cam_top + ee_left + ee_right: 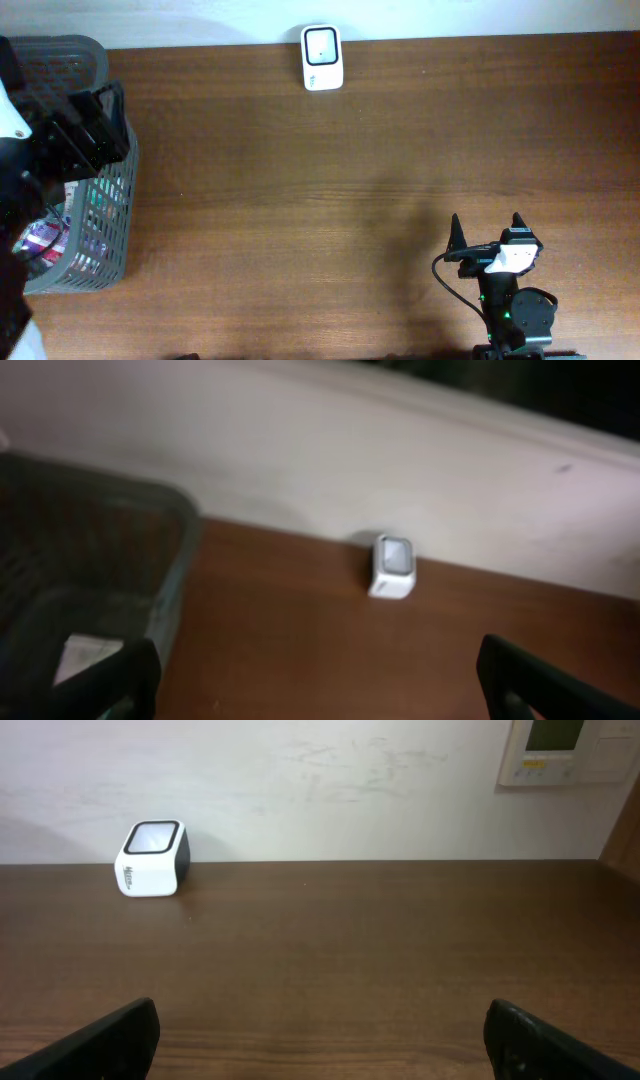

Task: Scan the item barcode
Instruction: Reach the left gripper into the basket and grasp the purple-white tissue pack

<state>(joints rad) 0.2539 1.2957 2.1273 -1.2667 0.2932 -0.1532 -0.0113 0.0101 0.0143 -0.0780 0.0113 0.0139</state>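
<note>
At left, packaged items (45, 238) inside grey basket (115, 200), left jaws spread above it, right jaws spread at near right, white scanner (322, 58) at far table (300, 200) edge, well apart.

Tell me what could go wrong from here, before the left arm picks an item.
The left gripper hangs open over the rim of the basket, whose packets lie jumbled and half hidden: it may snag the mesh or pinch two. The scanner is small, by the wall; a carried item could knock it.
</note>
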